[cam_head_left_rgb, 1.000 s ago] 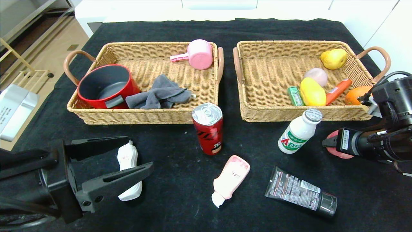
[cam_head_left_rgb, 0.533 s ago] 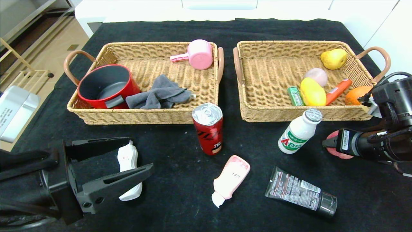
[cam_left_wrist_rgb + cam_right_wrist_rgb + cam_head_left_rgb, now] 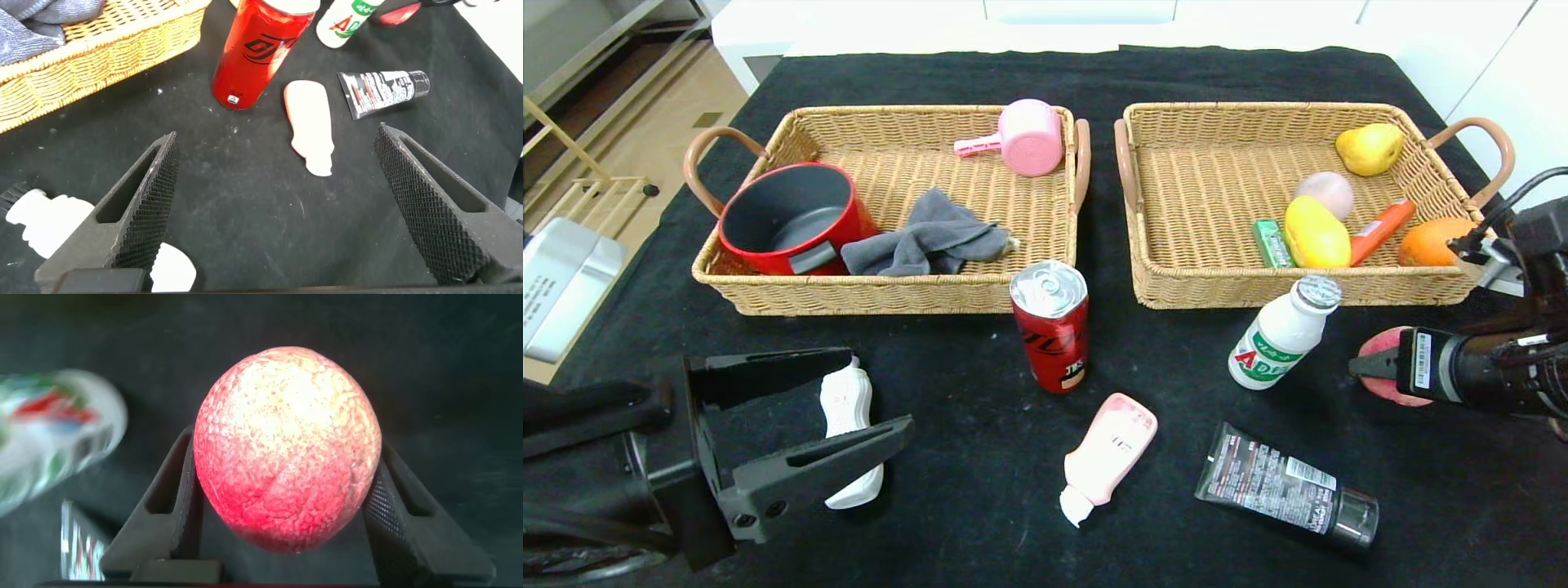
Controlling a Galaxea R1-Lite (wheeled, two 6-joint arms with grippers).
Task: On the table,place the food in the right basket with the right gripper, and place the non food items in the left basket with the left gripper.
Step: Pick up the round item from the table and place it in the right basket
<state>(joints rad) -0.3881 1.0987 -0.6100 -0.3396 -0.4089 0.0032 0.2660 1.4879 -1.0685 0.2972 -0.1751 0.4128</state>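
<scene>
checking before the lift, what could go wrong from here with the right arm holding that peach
1. The right gripper clamps the round peach only at its sides, so it may slip out during the lift.
2. The small white bottle stands upright close beside the gripper's path to the right basket; a swing could topple it.
3. The basket's near wall is raised, so a low carry might catch it.

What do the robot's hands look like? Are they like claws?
Sort of! The left gripper has two long, flat black fingers with bumpy, grid-textured pads. The right gripper is black too, with a white barcode sticker and black cables behind.
</scene>
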